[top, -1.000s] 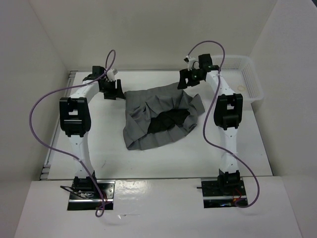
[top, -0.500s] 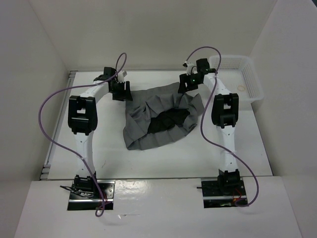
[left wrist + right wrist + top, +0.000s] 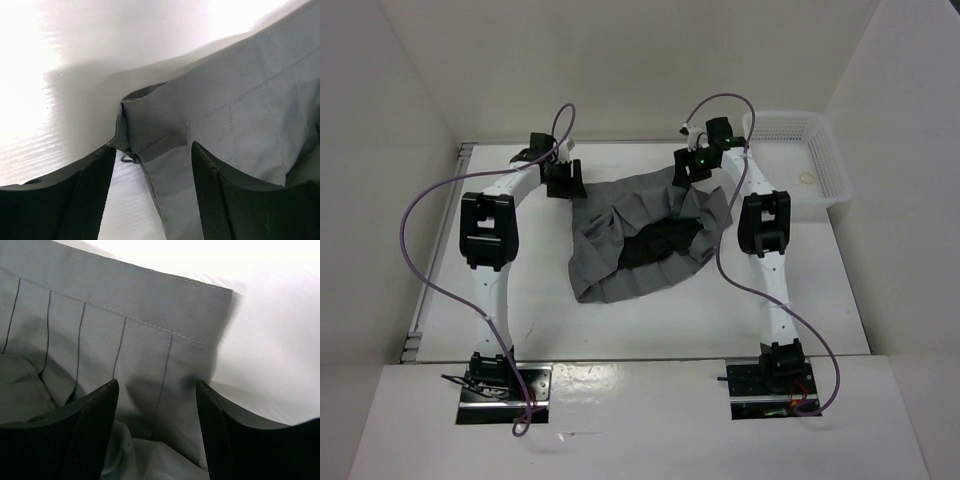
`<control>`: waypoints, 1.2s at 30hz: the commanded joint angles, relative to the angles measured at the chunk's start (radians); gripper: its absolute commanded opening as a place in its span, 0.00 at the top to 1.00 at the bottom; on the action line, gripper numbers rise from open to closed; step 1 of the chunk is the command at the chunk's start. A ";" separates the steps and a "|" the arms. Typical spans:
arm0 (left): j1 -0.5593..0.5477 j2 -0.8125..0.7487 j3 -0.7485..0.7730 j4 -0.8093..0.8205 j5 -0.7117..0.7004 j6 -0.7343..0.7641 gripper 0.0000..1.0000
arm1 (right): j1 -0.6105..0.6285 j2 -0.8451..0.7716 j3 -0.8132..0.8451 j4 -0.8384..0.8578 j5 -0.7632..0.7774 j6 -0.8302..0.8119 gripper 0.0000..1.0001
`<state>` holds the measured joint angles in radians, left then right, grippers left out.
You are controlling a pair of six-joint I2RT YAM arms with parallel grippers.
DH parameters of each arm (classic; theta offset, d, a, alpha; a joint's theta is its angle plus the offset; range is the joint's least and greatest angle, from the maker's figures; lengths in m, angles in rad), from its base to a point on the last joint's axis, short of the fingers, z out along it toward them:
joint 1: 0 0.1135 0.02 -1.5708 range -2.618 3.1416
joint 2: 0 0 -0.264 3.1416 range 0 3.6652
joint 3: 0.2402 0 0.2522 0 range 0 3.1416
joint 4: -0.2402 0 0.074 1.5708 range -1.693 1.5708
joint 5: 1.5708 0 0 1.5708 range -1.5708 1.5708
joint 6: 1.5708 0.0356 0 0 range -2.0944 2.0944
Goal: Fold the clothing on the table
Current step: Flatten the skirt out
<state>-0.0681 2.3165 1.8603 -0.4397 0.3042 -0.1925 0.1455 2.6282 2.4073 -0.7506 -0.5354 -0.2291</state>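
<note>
The clothing (image 3: 645,235), a grey pleated skirt, lies crumpled in the middle of the table (image 3: 520,290), its dark inside showing. My left gripper (image 3: 563,180) hovers over the skirt's far left corner, jaws open. In the left wrist view the waistband corner (image 3: 150,120) lies between the two black fingers (image 3: 87,195), not pinched. My right gripper (image 3: 695,168) is over the far right corner, also open. The right wrist view shows the stitched waistband (image 3: 150,300) and pleats between its fingers (image 3: 235,435).
A white mesh basket (image 3: 810,155) stands at the back right, close to the right arm. White walls surround the table. A metal rail (image 3: 430,290) runs along the left edge. Purple cables loop from both arms.
Both grippers have moved inward toward the skirt's far corners, the left one to the right, the right one to the left. The right jaws have narrowed a little. The skirt has not shifted.
</note>
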 commanded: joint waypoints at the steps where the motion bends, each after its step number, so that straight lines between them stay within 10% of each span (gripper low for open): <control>1: 0.004 0.052 0.027 0.001 -0.013 -0.019 0.31 | 0.020 0.033 0.072 -0.050 0.000 -0.009 0.32; 10: -0.015 0.061 0.017 0.001 -0.004 -0.010 0.39 | 0.058 0.118 0.209 -0.096 0.009 0.011 0.34; 13: -0.024 0.061 0.017 0.001 0.006 -0.010 0.48 | 0.069 0.165 0.289 -0.124 0.020 0.011 0.46; 19: -0.033 0.061 0.056 -0.034 0.006 0.008 0.81 | 0.117 0.214 0.423 -0.212 0.052 0.011 0.99; 36: -0.030 -0.399 0.352 -0.226 -0.065 0.192 0.93 | 0.138 -0.517 0.175 -0.136 0.258 -0.013 1.00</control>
<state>-0.1177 2.0537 2.1403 -0.6319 0.2516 -0.0555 0.2874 2.2654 2.6335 -0.9573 -0.3290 -0.2249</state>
